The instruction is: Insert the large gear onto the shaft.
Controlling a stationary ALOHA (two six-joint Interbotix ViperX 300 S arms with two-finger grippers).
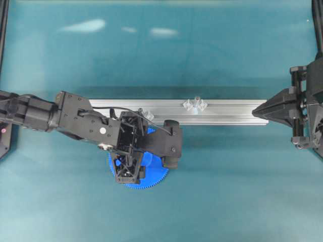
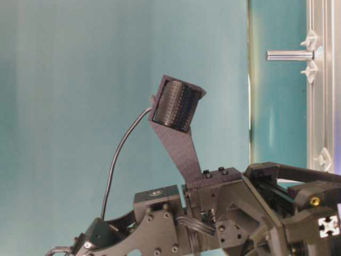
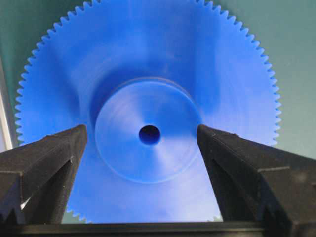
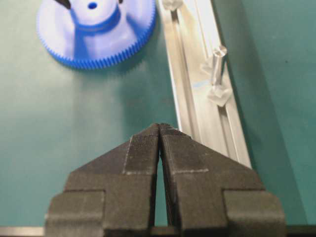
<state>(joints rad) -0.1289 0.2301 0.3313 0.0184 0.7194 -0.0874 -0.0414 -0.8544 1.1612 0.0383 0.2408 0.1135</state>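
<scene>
The large gear [image 1: 151, 176] lies flat on the teal desk [image 1: 227, 201], at about seven o'clock from the middle of the overhead view, just in front of the aluminium rail [image 1: 227, 112] and largely hidden there by the left arm. The left claw [image 3: 142, 143] hangs directly over it with its fingers [image 3: 44, 163] spread wide, one on each side of the raised hub [image 3: 148, 131] (neither visibly touching it), the bore between them. Farther back, the shaft [image 1: 196, 104] stands upright on the rail at roughly two o'clock from centre, well apart from the gear; a second pin base [image 1: 147, 114] sits on the rail just behind the left wrist. At three o'clock, the right claw [image 1: 258, 112] is pressed together with nothing in it, tips near the rail's end.
</scene>
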